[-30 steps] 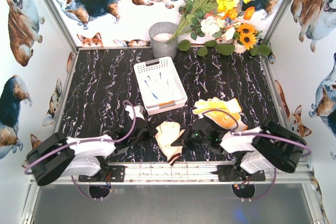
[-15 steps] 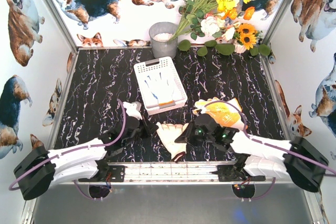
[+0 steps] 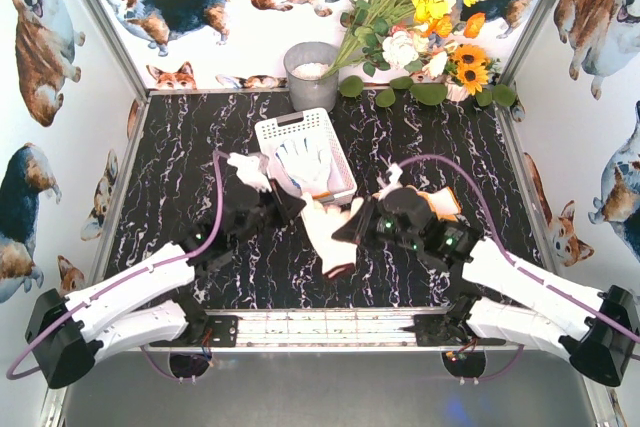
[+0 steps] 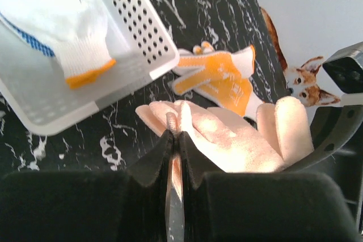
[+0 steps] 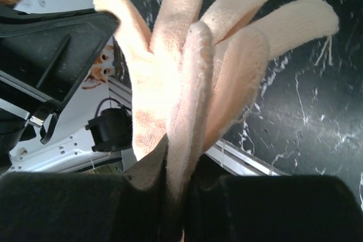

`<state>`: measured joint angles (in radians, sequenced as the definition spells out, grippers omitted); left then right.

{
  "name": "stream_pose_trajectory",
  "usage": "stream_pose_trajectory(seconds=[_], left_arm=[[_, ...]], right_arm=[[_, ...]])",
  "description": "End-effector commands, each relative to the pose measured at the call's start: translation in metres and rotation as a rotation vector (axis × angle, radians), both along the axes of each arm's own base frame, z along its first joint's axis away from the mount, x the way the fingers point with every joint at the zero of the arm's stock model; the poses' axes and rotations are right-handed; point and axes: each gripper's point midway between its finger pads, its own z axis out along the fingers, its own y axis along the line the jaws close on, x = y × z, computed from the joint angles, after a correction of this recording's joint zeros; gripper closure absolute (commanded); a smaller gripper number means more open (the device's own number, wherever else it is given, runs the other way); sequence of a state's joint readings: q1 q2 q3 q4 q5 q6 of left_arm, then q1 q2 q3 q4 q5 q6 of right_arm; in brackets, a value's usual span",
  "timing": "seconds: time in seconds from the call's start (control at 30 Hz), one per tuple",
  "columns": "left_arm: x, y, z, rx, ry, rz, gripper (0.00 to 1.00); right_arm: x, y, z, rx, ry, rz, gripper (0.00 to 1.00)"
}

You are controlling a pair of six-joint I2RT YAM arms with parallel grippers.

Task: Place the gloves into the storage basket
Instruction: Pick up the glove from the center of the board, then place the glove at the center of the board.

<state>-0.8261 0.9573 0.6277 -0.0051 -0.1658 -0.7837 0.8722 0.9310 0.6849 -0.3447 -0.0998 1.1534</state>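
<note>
Both arms have hold of the same floppy cream fabric glove (image 3: 325, 239). The left gripper (image 4: 174, 137) is pinched tight on a thin edge of it, and the right gripper (image 5: 178, 165) is squeezed nearly closed on the other side (the glove's fingers fan out past the jaws). The glove's just beside the near end of the white perforated plastic storage basket (image 3: 290, 127), which holds a white knit glove with an orange cuff (image 4: 57, 21). A yellow-and-orange glove (image 4: 218, 77) lies on the black marbled table (image 3: 190, 167).

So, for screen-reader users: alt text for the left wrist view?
Left end effector, shut, pinches a cream glove over a black marbled table. At upper left, the white storage basket holds an orange-cuffed white glove; an orange-and-white glove lies beside it.
</note>
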Motion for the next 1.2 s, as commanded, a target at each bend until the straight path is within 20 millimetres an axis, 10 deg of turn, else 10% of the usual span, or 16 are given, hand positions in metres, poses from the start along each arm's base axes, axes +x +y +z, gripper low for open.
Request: stream_pose_trajectory(seconds=[0.0,0.4,0.77,1.17], left_arm=[[0.014,0.005,0.024,0.042,-0.057,-0.010,1.00],[0.039,-0.015,0.052,-0.008,-0.084,-0.074,1.00],[0.069,-0.077,0.031,-0.013,-0.032,-0.235,1.00],[0.073,-0.081,0.000,0.072,0.037,-0.261,1.00]], right_arm=[[0.020,0.002,0.030,-0.021,-0.101,0.013,1.00],[0.039,-0.028,0.032,-0.080,-0.079,-0.059,1.00],[0.049,-0.077,0.018,-0.148,-0.001,-0.157,1.00],[0.043,-0.078,0.001,-0.112,0.058,-0.130,1.00]])
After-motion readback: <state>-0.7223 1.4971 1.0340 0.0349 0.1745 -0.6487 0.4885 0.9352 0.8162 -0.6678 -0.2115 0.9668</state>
